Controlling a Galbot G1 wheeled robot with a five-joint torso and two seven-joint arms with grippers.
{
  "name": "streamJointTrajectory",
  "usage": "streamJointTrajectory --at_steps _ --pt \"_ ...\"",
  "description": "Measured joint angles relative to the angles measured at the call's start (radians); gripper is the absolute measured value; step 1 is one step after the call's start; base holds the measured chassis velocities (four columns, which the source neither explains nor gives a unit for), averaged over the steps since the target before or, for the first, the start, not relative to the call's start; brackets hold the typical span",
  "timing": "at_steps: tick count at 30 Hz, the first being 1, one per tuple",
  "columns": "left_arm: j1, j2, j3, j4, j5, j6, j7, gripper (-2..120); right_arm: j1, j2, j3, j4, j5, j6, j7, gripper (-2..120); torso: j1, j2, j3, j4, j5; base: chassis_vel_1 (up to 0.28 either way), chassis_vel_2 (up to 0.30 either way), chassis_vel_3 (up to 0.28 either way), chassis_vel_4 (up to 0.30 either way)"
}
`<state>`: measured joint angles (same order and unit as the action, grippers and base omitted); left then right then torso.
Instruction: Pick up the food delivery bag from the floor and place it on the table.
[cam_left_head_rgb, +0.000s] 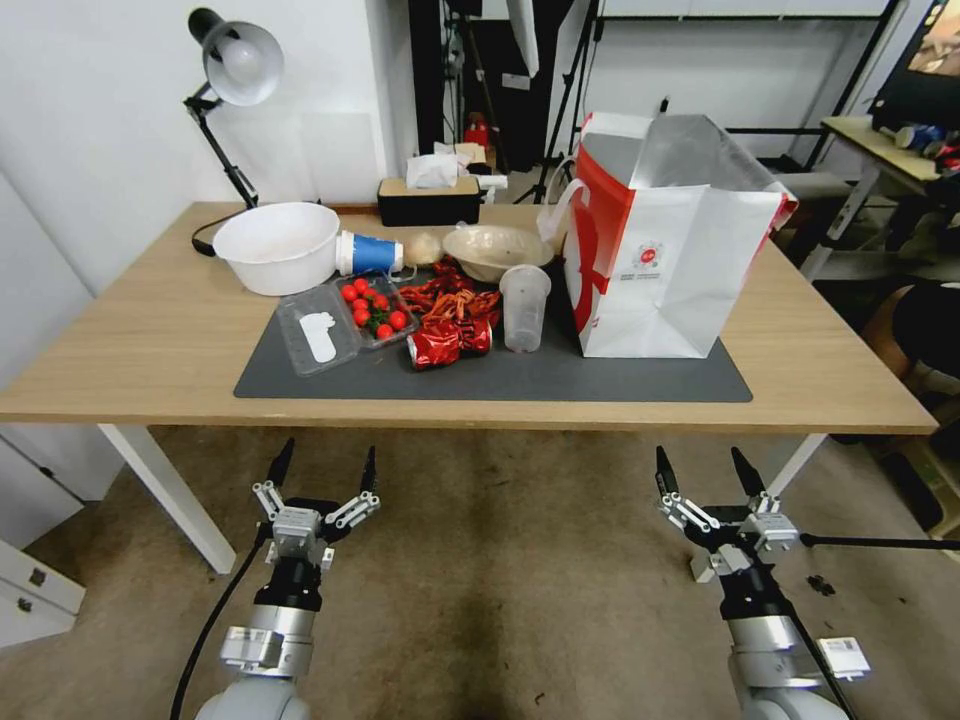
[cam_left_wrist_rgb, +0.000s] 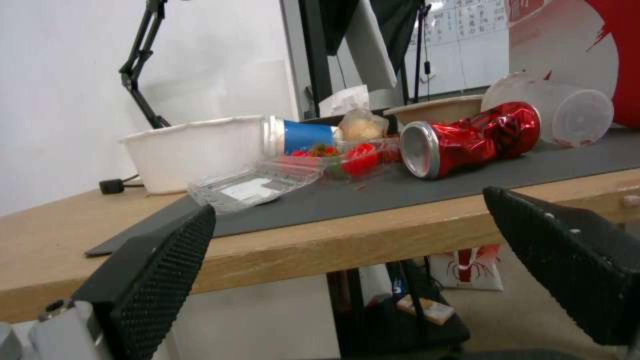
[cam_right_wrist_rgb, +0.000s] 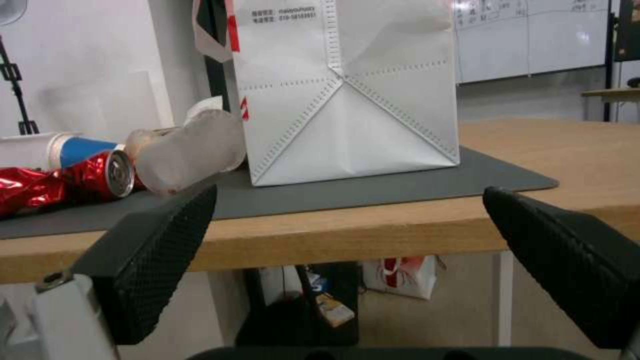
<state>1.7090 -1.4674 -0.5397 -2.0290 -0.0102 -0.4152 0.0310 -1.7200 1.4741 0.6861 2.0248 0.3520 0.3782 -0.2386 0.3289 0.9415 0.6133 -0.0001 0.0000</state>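
Observation:
The food delivery bag (cam_left_head_rgb: 660, 270) stands upright on the right part of the dark grey mat (cam_left_head_rgb: 500, 382) on the table (cam_left_head_rgb: 150, 340). It is white with red side panels, a silver lining and a small round red logo. Its white front (cam_right_wrist_rgb: 347, 90) rises just beyond the table's near edge in the right wrist view. My left gripper (cam_left_head_rgb: 328, 452) and right gripper (cam_left_head_rgb: 700, 458) hang low over the floor (cam_left_head_rgb: 500, 570) in front of the table, both open and holding nothing. The left gripper (cam_left_wrist_rgb: 347, 200) faces the table edge, and the right gripper (cam_right_wrist_rgb: 350, 192) faces the bag.
On the mat's left half lie a crushed red can (cam_left_head_rgb: 445, 345), a clear cup (cam_left_head_rgb: 524, 305), a tray of tomatoes (cam_left_head_rgb: 375, 310) and red crayfish. A white basin (cam_left_head_rgb: 277, 245), a tan bowl (cam_left_head_rgb: 495, 248), a tissue box (cam_left_head_rgb: 428, 200) and a lamp (cam_left_head_rgb: 235, 65) stand behind. A white table leg (cam_left_head_rgb: 165, 490) stands by the left arm.

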Motion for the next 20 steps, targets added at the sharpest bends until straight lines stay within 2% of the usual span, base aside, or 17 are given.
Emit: streamJointTrajectory --at_steps 20 --pt "0.001 0.0 -0.001 0.0 0.001 0.0 -0.001 100 0.002 -0.002 0.0 0.002 0.003 -0.001 0.001 100 0.0 0.0 0.0 0.0 0.0 0.0 0.0 0.0 0.0"
